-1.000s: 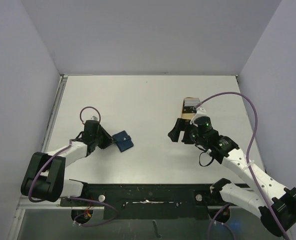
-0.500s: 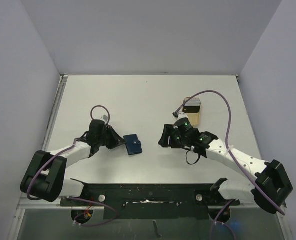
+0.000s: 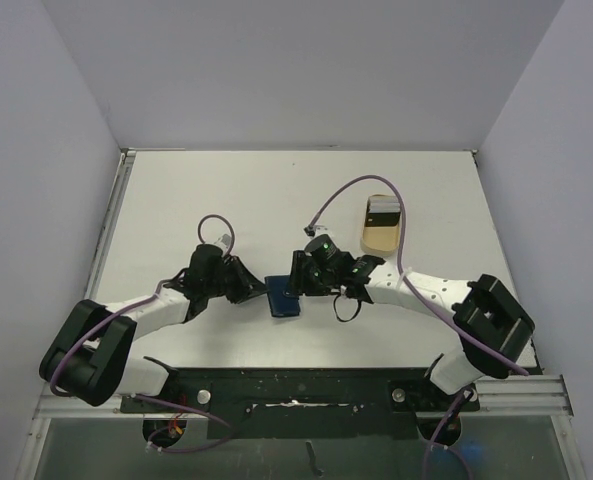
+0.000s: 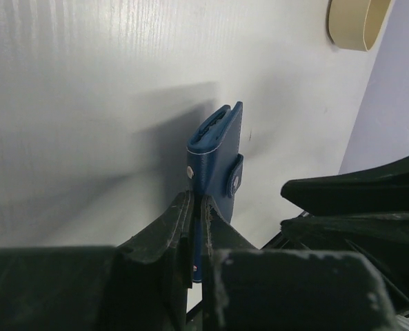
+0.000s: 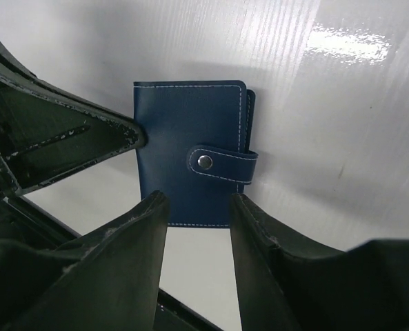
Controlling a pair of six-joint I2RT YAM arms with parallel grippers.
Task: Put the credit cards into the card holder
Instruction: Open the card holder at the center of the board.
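Card holder [image 4: 218, 158] sits pinched in left hand [image 4: 194, 201], right hand [image 5: 198, 204] apparently unclenched just beside.

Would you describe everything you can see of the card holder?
The card holder is a navy, leather-looking bifold with pale stitching, folded shut, its strap snapped by a stud. The left hand pinches one edge, holding it near the middle of the table; the right hand frames it, open, not visibly touching.
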